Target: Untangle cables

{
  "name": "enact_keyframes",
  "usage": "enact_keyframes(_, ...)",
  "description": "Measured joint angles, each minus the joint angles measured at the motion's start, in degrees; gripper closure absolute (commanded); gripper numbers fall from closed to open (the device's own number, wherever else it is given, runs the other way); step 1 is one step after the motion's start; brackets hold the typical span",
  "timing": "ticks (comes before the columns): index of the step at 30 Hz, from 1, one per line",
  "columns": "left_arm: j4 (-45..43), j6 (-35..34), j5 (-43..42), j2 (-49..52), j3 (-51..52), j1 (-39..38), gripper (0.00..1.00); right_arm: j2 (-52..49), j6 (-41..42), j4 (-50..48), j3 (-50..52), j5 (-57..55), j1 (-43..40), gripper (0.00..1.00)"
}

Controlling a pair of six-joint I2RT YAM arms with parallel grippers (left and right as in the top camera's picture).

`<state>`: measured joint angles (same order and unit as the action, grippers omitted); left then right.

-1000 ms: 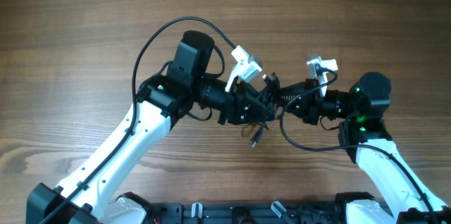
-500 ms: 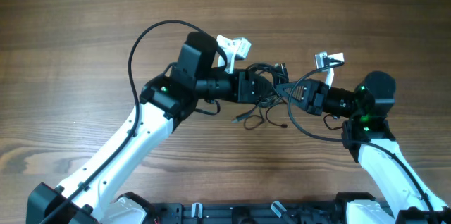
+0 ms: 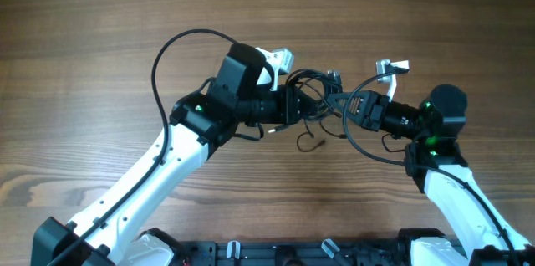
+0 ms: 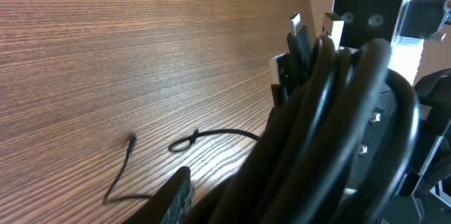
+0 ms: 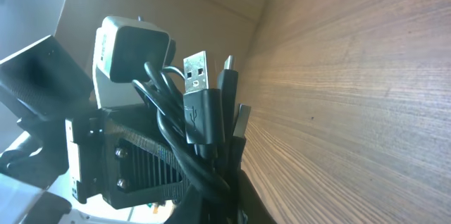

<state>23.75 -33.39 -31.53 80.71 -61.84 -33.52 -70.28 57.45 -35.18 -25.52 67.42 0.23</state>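
Above the middle of the table (image 3: 100, 32), the right gripper (image 3: 345, 109) pinches the knotted cables (image 3: 320, 90) and the left gripper is part open around them, probably to pull the knot apart, while several free ends hang in the air.

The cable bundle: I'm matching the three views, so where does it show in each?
Overhead: cable bundle just right of centre.
Left wrist: fills the right half, close up.
Right wrist: lower centre-left, rising upward.
Shared landmark: its plug ends, sticking out of the bundle.
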Motion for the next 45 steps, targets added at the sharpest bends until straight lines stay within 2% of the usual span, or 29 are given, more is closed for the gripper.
enact_keyframes(2, 0.20, 0.00, 0.07, -0.04, 0.00, 0.28, 0.77, 0.00, 0.35, 1.70, 0.00, -0.55, 0.00, 0.96)
enact_keyframes(4, 0.42, -0.11, 0.48, -0.04, 0.00, 0.33, 0.77, 0.00, 0.50, 4.61, 0.00, -0.83, 0.00, 0.96)
enact_keyframes(9, 0.70, -0.13, 2.82, -0.04, 0.00, 0.33, 0.64, 0.00, -0.63, 8.63, 0.00, -1.27, -0.02, 0.96)
enact_keyframes(13, 0.85, 0.81, 4.46, -0.04, 0.00, 0.81, 0.57, 0.00, -5.92, 9.07, 0.00, -0.26, -0.07, 0.95)
enact_keyframes(21, 2.78, 10.73, 1.66, -0.04, 0.00, 0.92, 0.78, 0.00, -14.19, 9.09, 0.00, 5.81, -0.28, 0.92)
enact_keyframes(24, 3.80, 11.96, 1.70, -0.04, 0.00, 0.92, 0.80, 0.00, -16.09, 9.09, 0.00, 7.50, -0.28, 0.91)
enact_keyframes(25, 4.15, 12.17, 1.68, -0.04, 0.00, 0.96, 0.78, 0.00, -16.63, 9.09, 0.00, 7.69, -0.37, 0.91)
enact_keyframes(26, 4.48, 12.33, 1.66, -0.04, 0.00, 1.09, 0.73, 0.00, -17.29, 9.09, 0.00, 8.15, -0.44, 0.91)
enact_keyframes(32, 5.64, 12.98, 1.62, -0.04, 0.00, 3.98, 0.69, 0.00, -19.63, 9.14, 0.00, 8.72, -1.95, 0.93)
enact_keyframes(35, 5.66, 12.96, 1.66, -0.04, 0.00, 4.46, 0.81, 0.00, -20.06, 9.25, 0.00, 8.72, -1.95, 0.93)
enact_keyframes(36, 5.64, 13.07, 1.62, -0.04, 0.00, 4.44, 0.82, 0.00, -20.09, 9.27, 0.00, 8.72, -1.95, 0.93)
enact_keyframes(37, 5.64, 13.27, 1.62, -0.04, 0.00, 4.44, 0.81, 0.00, -20.13, 9.27, 0.00, 8.72, -1.95, 0.93)
enact_keyframes(40, 5.68, 13.16, 1.22, -0.04, 0.00, 4.44, 0.59, 0.00, -20.26, 9.27, 0.00, 8.85, -1.95, 0.93)
enact_keyframes(43, 6.12, 13.05, 0.52, -0.04, 0.02, 4.57, 0.44, 0.00, -20.28, 9.27, 0.00, 9.33, -1.97, 0.93)
enact_keyframes(44, 6.43, 13.00, 0.37, -0.04, 0.02, 4.61, 0.46, 0.00, -20.26, 9.27, 0.00, 9.40, -1.97, 0.93)
enact_keyframes(45, 7.23, 13.16, 0.35, -0.04, 0.02, 4.52, 0.55, 0.00, -20.26, 9.27, 0.00, 9.62, -1.95, 0.93)
